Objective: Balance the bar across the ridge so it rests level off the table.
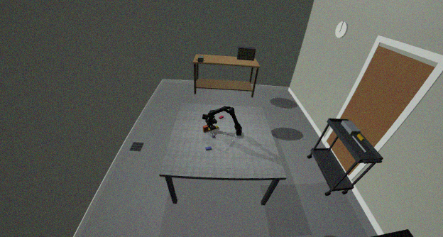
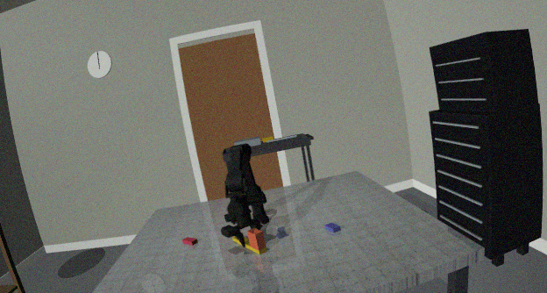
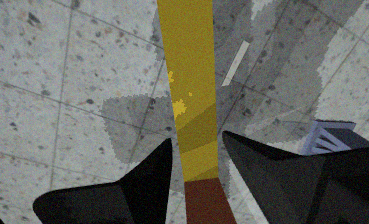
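The hand (image 3: pixel 195 150) is low over the yellow bar (image 3: pixel 190 75), fingers half spread on both sides, not yet pinching; the bar lies on the counter (image 2: pixel 372 247) near its middle beside the orange ridge (image 2: pixel 256 239); next it must grip firmly, then lift.

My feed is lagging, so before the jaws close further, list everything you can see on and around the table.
Flat yellow bar: one, yellow, lying on the table, between the jaws.
Orange-red ridge block: one, by the bar's near end.
Small red block: one, table's left side.
Blue blocks: two, one beside the ridge, one further right.
Speckled grey table: one, room centre.
Wooden shelf table: one, far wall.
Black cart: one, by the brown door.
Black drawer cabinet: one, right.
Wall clock: one, white.
Black gripper: one, open, straddling the bar.
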Robot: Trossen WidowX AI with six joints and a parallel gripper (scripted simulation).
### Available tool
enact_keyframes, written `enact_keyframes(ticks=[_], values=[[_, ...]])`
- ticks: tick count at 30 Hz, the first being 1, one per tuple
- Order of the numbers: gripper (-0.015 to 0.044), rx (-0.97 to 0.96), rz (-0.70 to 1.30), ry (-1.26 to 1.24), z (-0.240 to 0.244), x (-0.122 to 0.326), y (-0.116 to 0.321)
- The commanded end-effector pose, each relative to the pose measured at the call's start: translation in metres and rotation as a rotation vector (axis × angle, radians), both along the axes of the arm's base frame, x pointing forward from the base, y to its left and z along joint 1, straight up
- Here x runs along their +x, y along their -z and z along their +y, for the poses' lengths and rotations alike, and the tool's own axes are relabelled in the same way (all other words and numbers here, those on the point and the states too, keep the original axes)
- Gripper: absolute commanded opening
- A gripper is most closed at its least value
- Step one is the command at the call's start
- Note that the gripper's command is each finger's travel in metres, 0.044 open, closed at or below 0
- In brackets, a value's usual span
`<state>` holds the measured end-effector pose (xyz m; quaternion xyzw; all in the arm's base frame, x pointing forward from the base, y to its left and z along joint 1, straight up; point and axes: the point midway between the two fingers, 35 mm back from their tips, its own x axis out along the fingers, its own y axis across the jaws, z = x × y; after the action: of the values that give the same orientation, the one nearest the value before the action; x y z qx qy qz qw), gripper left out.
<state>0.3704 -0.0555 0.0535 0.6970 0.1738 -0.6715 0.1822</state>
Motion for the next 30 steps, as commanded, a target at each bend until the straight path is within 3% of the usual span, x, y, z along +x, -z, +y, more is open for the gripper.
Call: enact_keyframes(ticks=[1,9,13,30], values=[[0.0157,0.000,0.000,0.000,0.000,0.000,0.000],[0.0104,0.000,0.000,0.000,0.000,0.000,0.000],[0.0000,-0.001,0.000,0.000,0.000,0.001,-0.006],[0.0000,-0.002,-0.001,0.002,-0.001,0.002,-0.051]])
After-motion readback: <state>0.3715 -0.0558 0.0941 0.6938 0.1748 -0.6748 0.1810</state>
